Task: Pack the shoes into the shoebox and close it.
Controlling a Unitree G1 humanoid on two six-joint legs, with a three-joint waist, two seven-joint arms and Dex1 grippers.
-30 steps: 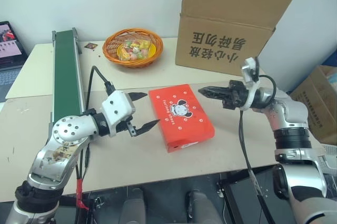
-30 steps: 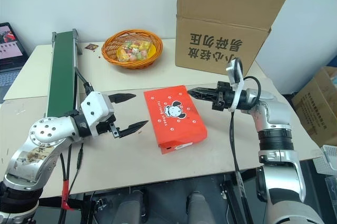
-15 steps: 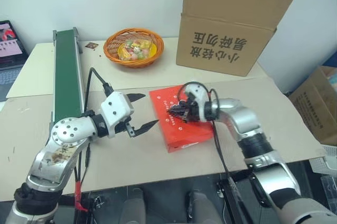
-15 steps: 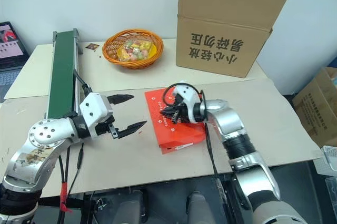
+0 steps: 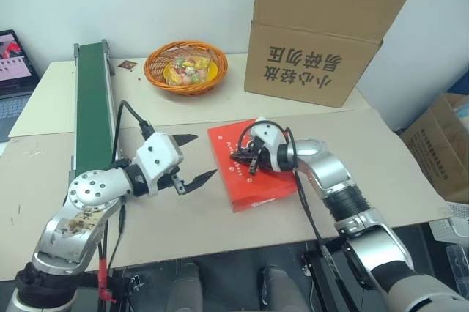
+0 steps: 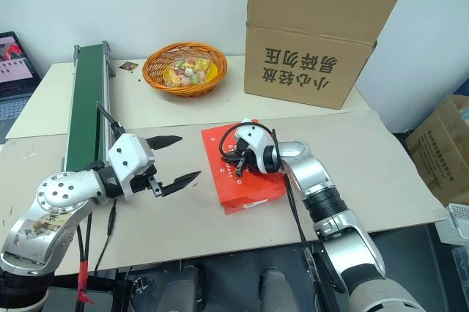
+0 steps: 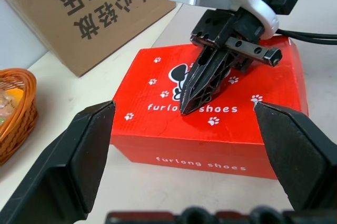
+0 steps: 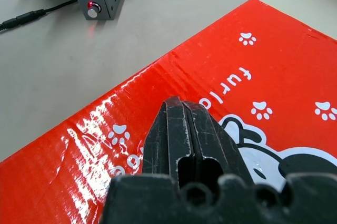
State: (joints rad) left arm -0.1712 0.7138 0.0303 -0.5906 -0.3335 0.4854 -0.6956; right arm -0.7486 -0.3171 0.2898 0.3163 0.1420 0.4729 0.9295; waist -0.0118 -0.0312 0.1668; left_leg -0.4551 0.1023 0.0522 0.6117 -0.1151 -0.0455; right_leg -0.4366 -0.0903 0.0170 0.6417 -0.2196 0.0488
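Fingers of the left gripper (image 5: 192,159) are spread wide and hold nothing in the left eye view, poised just beside the shoebox's (image 5: 256,184) near-left side without touching it. Across from them, the right gripper (image 5: 239,157) has its two fingers pressed together, tips down on the red lid near the printed cartoon. The shoebox lies flat on the table (image 5: 396,158) with its lid down, in front of the big brown carton (image 5: 322,34) and the basket (image 5: 185,67).

From the right eye view, the same arrangement holds: lid flush, no gap along the visible edges.

Seen by the left wrist, the clenched right fingers stand on the lid just above the lettering, and the front flap looks seated against the box wall.

Seen by the right wrist, the joined fingertips (image 8: 181,124) sit on or barely above the glossy lid; contact is hard to confirm from this angle.

Judging by this, the shoes are presumably inside and the closing is essentially done; what seems left is a final press and withdrawing both arms.
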